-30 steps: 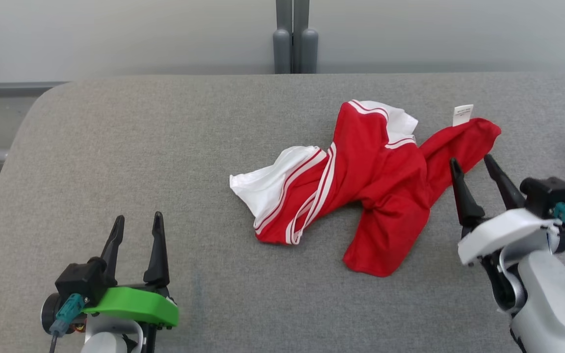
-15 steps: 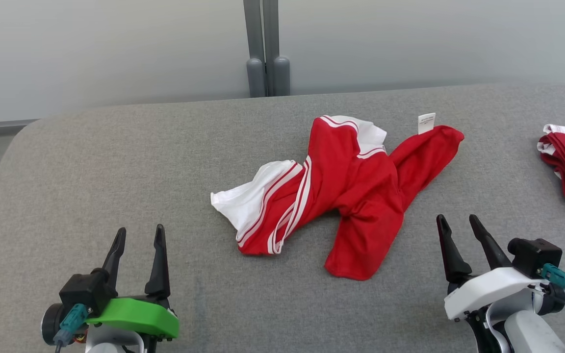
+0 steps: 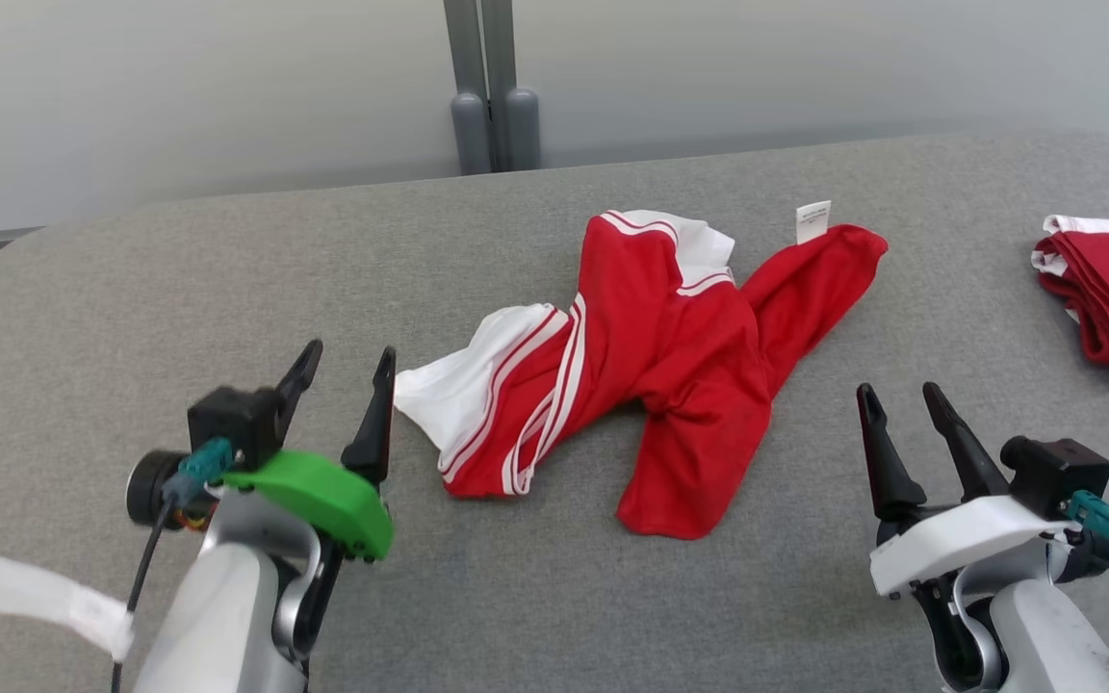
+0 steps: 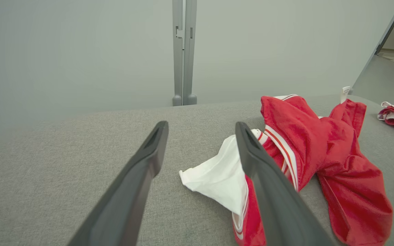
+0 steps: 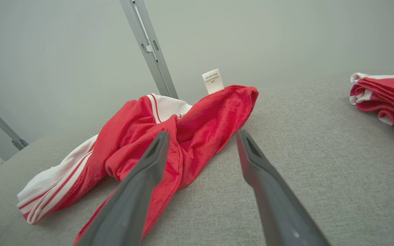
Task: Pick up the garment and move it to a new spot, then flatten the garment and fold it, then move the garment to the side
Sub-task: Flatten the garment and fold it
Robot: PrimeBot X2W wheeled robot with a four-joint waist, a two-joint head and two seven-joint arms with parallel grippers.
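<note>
Garment point(image 3: 651, 366) crumpled on tabletop point(image 3: 227, 289), long axis slanting from white end to tagged red end. White end just right of left pincer point(image 3: 349, 352), jaws spread, empty: nearer arm. Right pincer point(image 3: 898, 391) likewise spread, empty; garment ahead-left.

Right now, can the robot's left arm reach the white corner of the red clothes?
Probably yes. The left end effector is open and sits right beside the white corner of the red clothes, with just bare gray table between them.
</note>
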